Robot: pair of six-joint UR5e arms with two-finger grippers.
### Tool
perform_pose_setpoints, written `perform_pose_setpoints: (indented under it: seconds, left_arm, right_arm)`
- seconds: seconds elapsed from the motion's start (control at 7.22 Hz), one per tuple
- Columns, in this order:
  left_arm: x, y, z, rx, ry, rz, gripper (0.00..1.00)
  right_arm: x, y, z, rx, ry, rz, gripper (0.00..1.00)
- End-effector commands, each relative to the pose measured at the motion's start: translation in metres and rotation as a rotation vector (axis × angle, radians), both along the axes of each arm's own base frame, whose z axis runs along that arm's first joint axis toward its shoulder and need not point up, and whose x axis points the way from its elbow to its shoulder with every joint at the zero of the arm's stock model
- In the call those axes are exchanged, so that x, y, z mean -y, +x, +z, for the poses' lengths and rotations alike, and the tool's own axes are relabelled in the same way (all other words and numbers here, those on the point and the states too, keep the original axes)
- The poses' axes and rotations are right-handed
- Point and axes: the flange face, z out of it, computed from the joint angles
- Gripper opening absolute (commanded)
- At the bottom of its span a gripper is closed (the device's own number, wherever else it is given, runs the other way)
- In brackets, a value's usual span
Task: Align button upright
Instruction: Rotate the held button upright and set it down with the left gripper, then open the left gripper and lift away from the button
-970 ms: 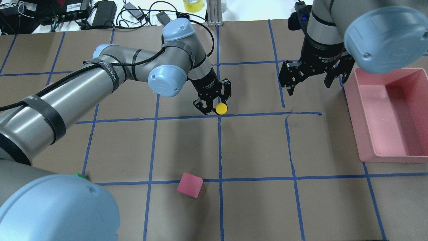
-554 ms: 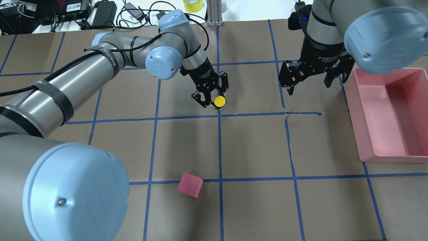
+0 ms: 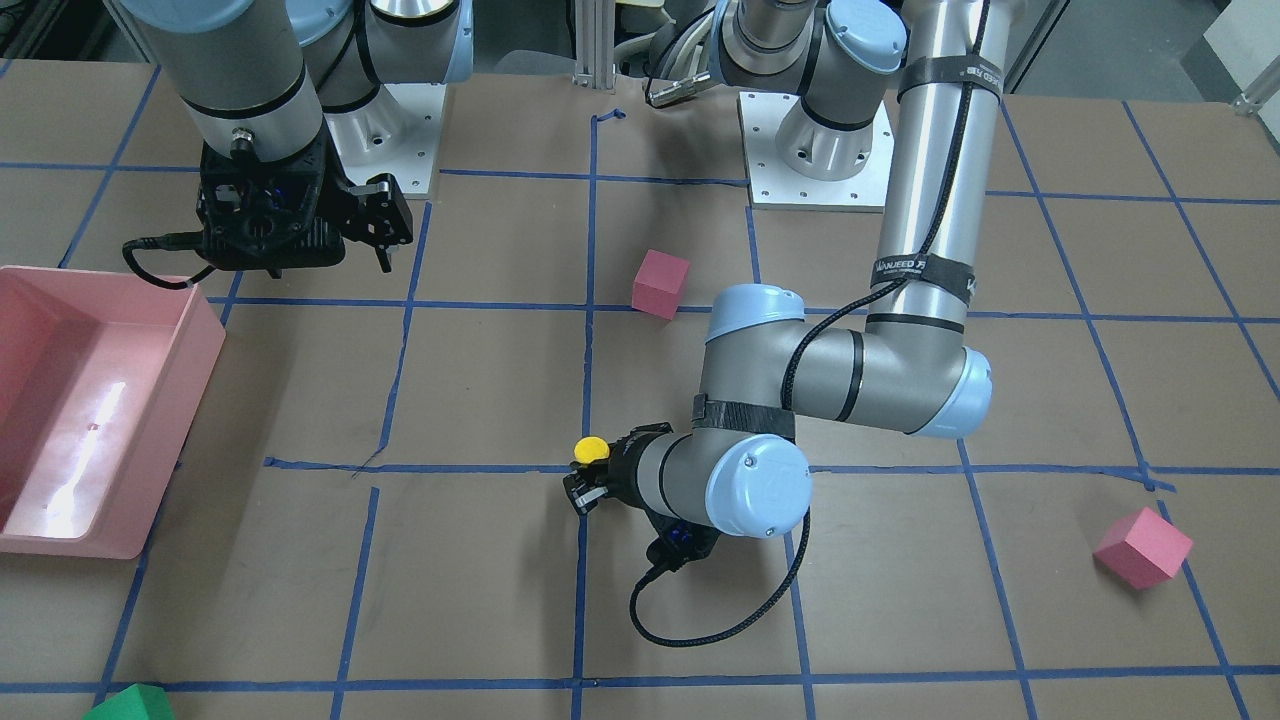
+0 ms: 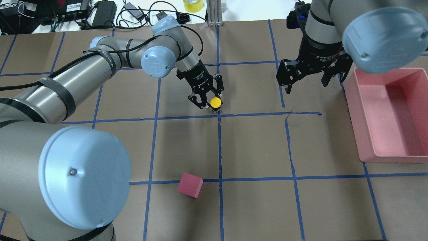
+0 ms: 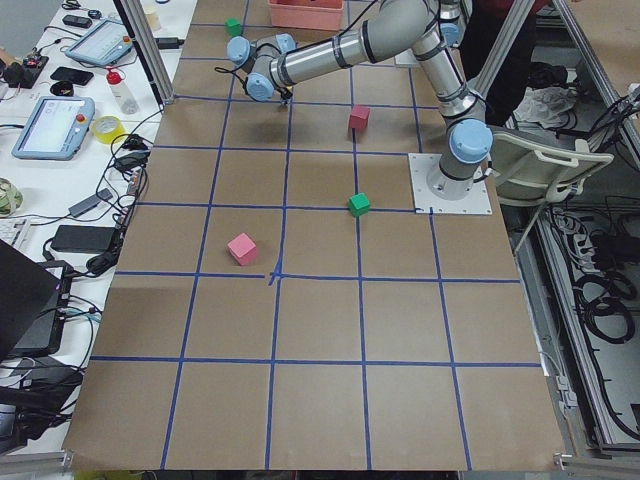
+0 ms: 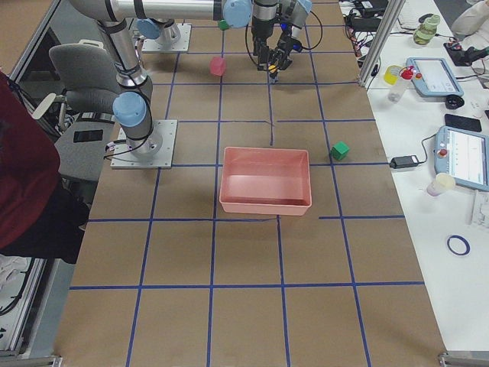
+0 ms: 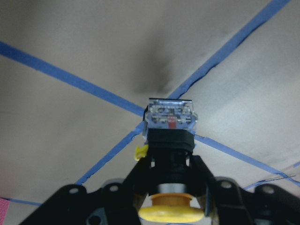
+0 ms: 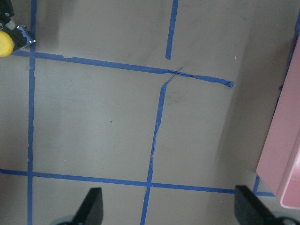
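Over a crossing of blue tape lines on the worktop [image 4: 254, 147], the left arm's jaws are clamped on the button [image 4: 216, 102]. They grip its black body just under the yellow cap, so the grey terminal base points down, likely to stand it cap-up. Whether the base touches the worktop cannot be told. The right arm's jaws hang apart, empty, beside the pink bin [image 4: 356, 113].
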Motion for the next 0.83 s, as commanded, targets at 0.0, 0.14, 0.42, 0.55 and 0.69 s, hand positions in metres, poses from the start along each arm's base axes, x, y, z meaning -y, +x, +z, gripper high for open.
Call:
perform_pose_setpoints:
  seconds: [0.0, 0.14, 0.42, 0.55, 0.69]
  left_arm:
    - [-0.001, 0.002, -0.004, 0.008, -0.004, -0.006, 0.96]
    - [-0.001, 0.002, 0.004, 0.010, -0.012, 0.004, 1.00]
    - [0.004, 0.010, 0.032, 0.014, -0.058, 0.003, 1.00]
    - [0.006, 0.042, 0.066, 0.053, -0.102, 0.017, 1.00]
    - [-0.010, 0.057, 0.120, 0.078, -0.164, -0.081, 1.00]
  right_arm:
    - [0.000, 0.000, -0.001, 0.000, 0.007, 0.000, 1.00]
    - [-0.001, 0.000, -0.001, 0.001, 0.009, 0.000, 1.00]
    - [0.000, -0.003, -0.002, -0.016, 0.012, 0.000, 1.00]
    - [-0.001, -0.003, -0.001, -0.014, 0.009, 0.000, 1.00]
    - [0.000, -0.002, -0.001, -0.011, 0.005, -0.001, 1.00]
